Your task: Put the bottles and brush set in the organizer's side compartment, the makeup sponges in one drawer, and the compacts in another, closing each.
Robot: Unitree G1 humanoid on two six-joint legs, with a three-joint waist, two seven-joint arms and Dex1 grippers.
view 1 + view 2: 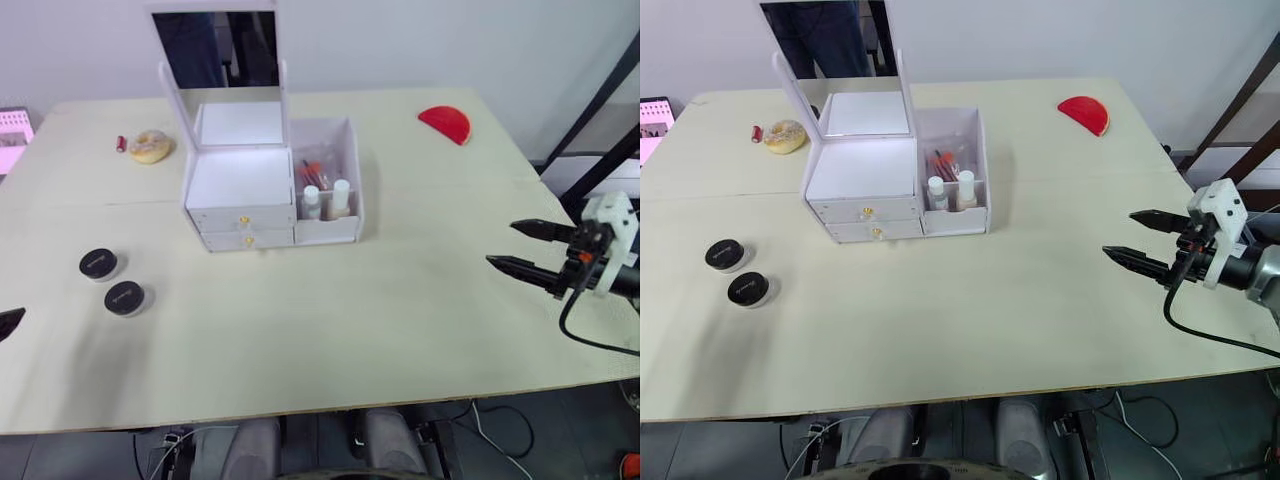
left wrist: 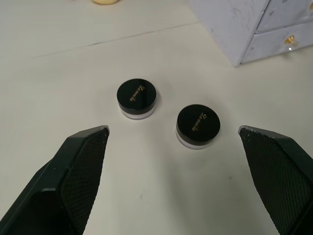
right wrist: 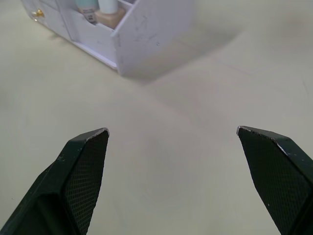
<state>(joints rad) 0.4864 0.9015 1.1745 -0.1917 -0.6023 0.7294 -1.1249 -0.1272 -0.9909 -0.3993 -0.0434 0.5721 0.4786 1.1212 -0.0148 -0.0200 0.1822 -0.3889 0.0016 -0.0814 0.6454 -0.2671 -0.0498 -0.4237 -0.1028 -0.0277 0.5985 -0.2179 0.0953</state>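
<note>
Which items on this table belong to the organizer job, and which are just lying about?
Part of the job:
- white organizer, both drawers shut
- bottles and brush set, already in the side compartment
- two black-lidded compacts, out on the table in front of the open left hand

Lying about:
- red semicircular object
- round beige item
- small red object

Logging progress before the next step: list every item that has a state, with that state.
Mirror lid: raised.
Upper drawer: shut.
Lower drawer: shut.
Side compartment: holds bottles and brush set.
Compacts: lids on, on table.
Sponges: out of sight.
Left end effector: open.
Right end effector: open, empty.
</note>
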